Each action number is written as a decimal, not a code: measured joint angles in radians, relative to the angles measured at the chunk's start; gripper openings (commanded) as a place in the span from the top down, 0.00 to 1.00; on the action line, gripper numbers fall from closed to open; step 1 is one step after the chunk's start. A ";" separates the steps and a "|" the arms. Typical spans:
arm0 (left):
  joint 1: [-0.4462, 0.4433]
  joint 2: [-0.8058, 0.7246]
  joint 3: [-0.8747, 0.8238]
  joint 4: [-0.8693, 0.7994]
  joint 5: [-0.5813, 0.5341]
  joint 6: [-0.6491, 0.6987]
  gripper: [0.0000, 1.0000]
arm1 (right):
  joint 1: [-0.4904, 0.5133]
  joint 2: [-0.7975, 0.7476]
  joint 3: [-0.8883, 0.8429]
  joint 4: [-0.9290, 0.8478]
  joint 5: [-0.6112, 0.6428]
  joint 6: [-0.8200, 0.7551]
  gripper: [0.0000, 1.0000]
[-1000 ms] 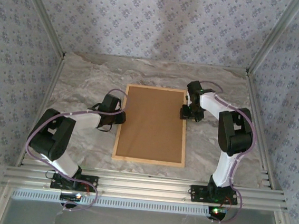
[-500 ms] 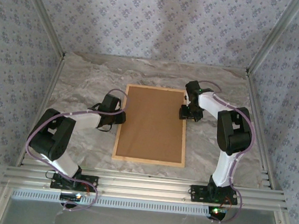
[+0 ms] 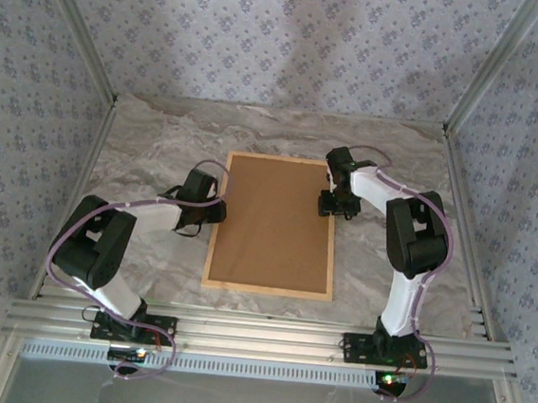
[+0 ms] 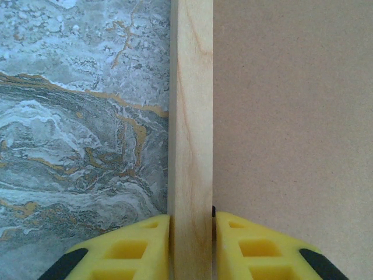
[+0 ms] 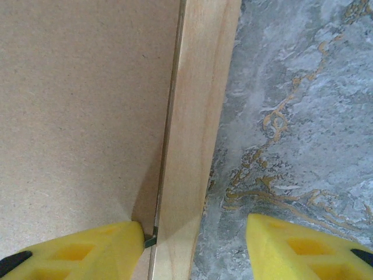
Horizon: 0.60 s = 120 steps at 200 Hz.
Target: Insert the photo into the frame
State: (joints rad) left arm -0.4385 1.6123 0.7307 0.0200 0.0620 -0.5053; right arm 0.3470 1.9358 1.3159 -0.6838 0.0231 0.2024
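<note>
The frame (image 3: 265, 288), light tan wood, lies flat on the marble table with a plain brown backing board (image 3: 275, 221) filling it. The photo is hidden. My left gripper (image 3: 219, 210) is at the frame's left rail. In the left wrist view the gripper (image 4: 191, 219) is shut on that rail (image 4: 191, 111), one yellow finger on each side. My right gripper (image 3: 331, 206) is at the right rail. In the right wrist view it (image 5: 194, 226) stands open astride the rail (image 5: 201, 116). Its inner finger (image 5: 99, 245) rests on the board against a small metal tab (image 5: 150, 240); the outer finger (image 5: 291, 245) is over bare marble.
The marble table (image 3: 150, 152) is walled by patterned panels at the back and sides. An aluminium rail (image 3: 256, 338) runs along the near edge by the arm bases. Bare marble surrounds the frame on all sides.
The right gripper has shifted a little to the left at the right rail. The left gripper and the frame have not moved.
</note>
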 measured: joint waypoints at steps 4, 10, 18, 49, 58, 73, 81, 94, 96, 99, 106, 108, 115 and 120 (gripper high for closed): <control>0.000 0.000 0.000 0.000 0.000 0.000 0.75 | 0.001 0.001 0.001 0.000 0.001 0.000 0.45; 0.000 0.000 0.000 0.000 0.000 0.000 0.75 | 0.002 0.003 0.003 -0.002 0.002 0.000 0.45; 0.000 0.000 0.000 0.000 0.000 0.000 0.75 | 0.003 0.004 0.005 -0.005 0.005 0.000 0.44; 0.000 0.000 0.000 0.000 0.000 0.000 0.75 | 0.005 0.003 0.013 -0.018 0.016 0.000 0.44; 0.000 0.000 0.000 0.000 0.000 0.000 0.75 | 0.005 -0.001 0.013 -0.020 0.018 0.000 0.44; 0.000 0.000 0.000 0.000 0.000 0.000 0.75 | 0.005 -0.012 0.012 -0.022 0.006 0.000 0.44; 0.000 0.000 0.000 0.000 0.000 0.000 0.75 | 0.005 -0.018 0.009 -0.022 -0.010 0.000 0.44; 0.000 0.000 0.000 0.000 0.000 0.000 0.75 | 0.006 -0.036 0.002 -0.023 -0.034 0.000 0.44; 0.000 0.000 0.000 0.000 0.000 0.000 0.75 | 0.006 -0.039 0.001 -0.023 -0.038 0.000 0.44; 0.000 0.000 0.000 0.000 0.000 0.000 0.75 | 0.004 -0.045 -0.002 -0.023 -0.043 0.000 0.44; 0.000 0.000 0.000 0.000 0.000 0.000 0.75 | 0.001 -0.055 -0.005 -0.023 -0.050 0.000 0.44; 0.000 0.000 0.000 0.000 0.000 0.000 0.75 | 0.000 -0.059 -0.005 -0.023 -0.053 0.000 0.44; 0.000 0.000 0.000 0.000 0.000 0.000 0.75 | -0.005 -0.068 -0.008 -0.023 -0.059 0.000 0.44; 0.000 0.001 0.000 0.000 0.000 0.000 0.75 | -0.009 -0.072 -0.008 -0.023 -0.062 0.000 0.44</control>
State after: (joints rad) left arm -0.4385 1.6131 0.7307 0.0200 0.0624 -0.5053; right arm 0.3378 1.8637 1.3075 -0.7063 -0.0387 0.2020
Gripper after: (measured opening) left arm 0.251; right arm 0.562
